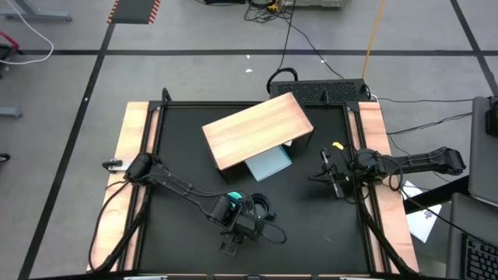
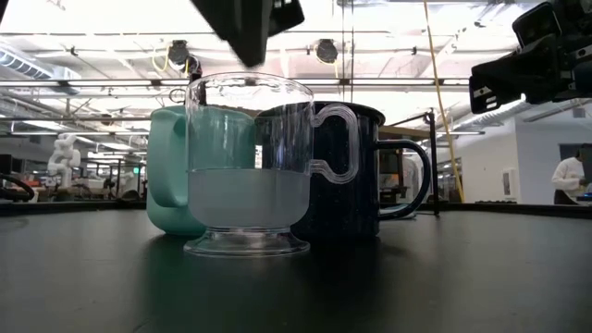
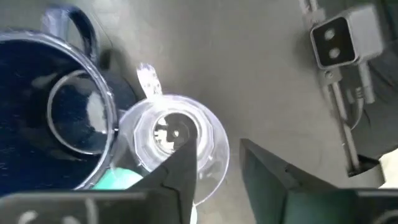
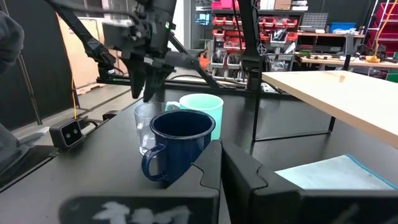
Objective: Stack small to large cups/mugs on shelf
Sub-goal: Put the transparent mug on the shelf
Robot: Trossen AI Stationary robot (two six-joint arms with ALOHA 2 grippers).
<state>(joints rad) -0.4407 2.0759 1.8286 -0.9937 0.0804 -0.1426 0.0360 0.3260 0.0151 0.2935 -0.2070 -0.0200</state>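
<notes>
Three cups stand close together near the table's middle. The small clear glass cup (image 2: 248, 166) is nearest the low camera, the turquoise mug (image 2: 171, 171) and the black mug (image 2: 370, 171) behind it. My left gripper (image 3: 217, 149) hangs open just above the glass cup (image 3: 174, 140), pointing down, one finger over its rim and one outside; it also shows in the low view (image 2: 250, 32). The wooden shelf (image 1: 257, 128) stands at the table's far middle. My right gripper (image 1: 331, 175) waits shut at the right edge.
A pale blue-grey sheet (image 1: 268, 163) lies under the shelf's near side. A small camera box (image 3: 342, 37) sits on the table close to the cups. Wooden rails (image 1: 134, 155) line the table's left and right edges. A cable loops beside the black mug (image 1: 268, 233).
</notes>
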